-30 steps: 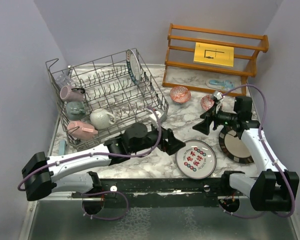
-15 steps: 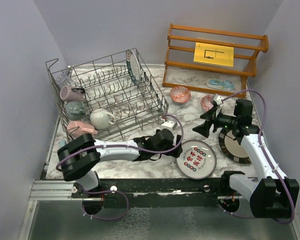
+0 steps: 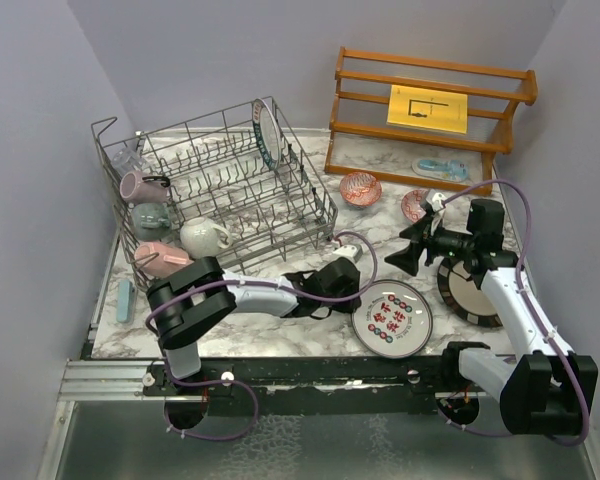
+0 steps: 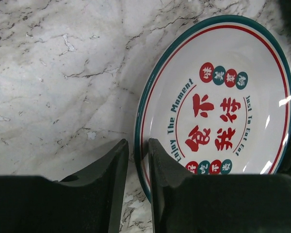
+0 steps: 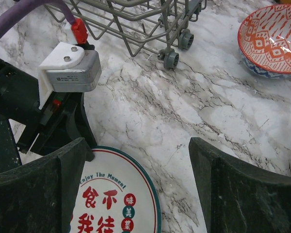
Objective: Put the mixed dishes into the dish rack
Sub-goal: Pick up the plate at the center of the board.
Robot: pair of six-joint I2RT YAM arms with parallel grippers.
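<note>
Lettered plate (image 4: pixel 218 111) lies flat and face up, round, just ahead and right of our left gripper (image 4: pixel 137 145). Its fingers straddle the near rim, nearly together; we cannot tell whether they pinch it. A second ago they stood wide. The plate has not moved. Our right gripper (image 5: pixel 136 143) hangs spread wide nearby.

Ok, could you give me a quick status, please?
Left hand narrow, straddling rim of blue-rimmed lettered plate, grip unclear. Right hand open, empty. Grey wire dish rack: slots free.
</note>
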